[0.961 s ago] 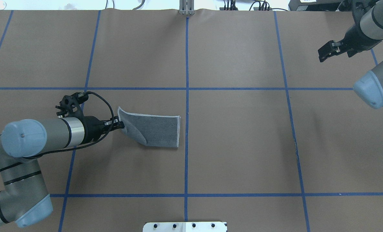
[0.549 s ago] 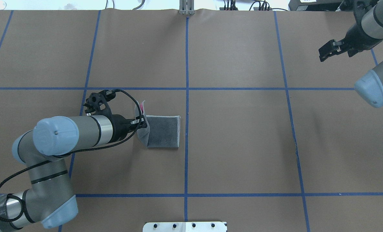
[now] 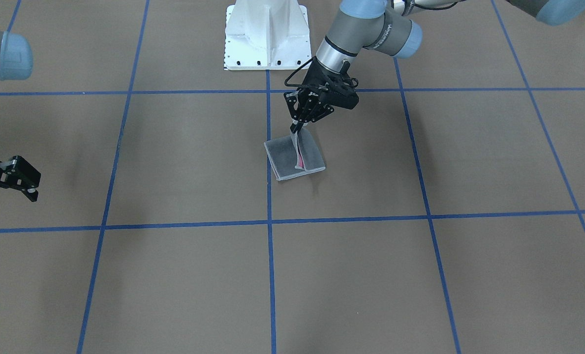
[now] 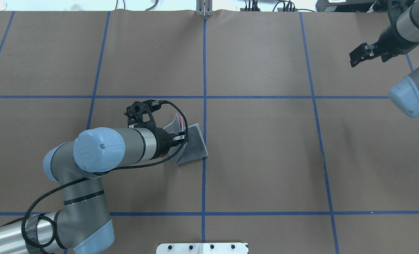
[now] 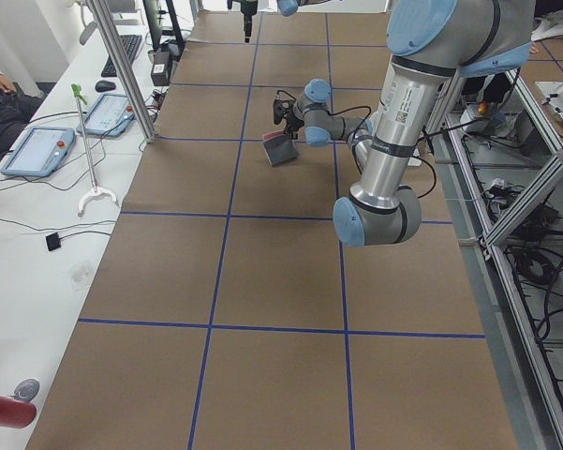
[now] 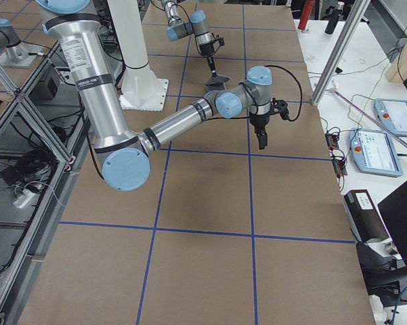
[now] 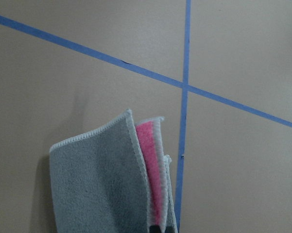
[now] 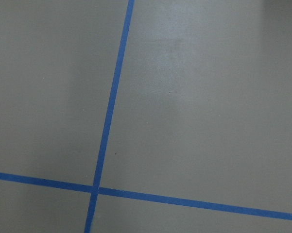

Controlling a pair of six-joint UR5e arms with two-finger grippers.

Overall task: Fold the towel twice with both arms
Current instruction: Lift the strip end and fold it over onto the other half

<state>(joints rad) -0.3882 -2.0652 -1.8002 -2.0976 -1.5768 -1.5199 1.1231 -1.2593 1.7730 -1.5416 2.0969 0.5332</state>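
The towel lies near the table's middle line, grey side out, with its pink inner face showing at the fold. My left gripper is shut on the towel's raised edge and holds that layer up and tilted over the flat half. The left wrist view shows the grey flap and the pink layer hanging from the fingers. My right gripper is open and empty, raised far off at the table's far right; it also shows in the front-facing view. The towel also shows in the exterior left view.
Blue tape lines divide the brown table into squares. The white pedestal stands at the robot's side. A metal post stands at the far edge. The operators' bench with tablets runs beside the table.
My left gripper has moved right, carrying the towel's left edge up and over the rest. The towel now looks narrower and has slid and turned slightly toward the middle line. The right arm barely moved.
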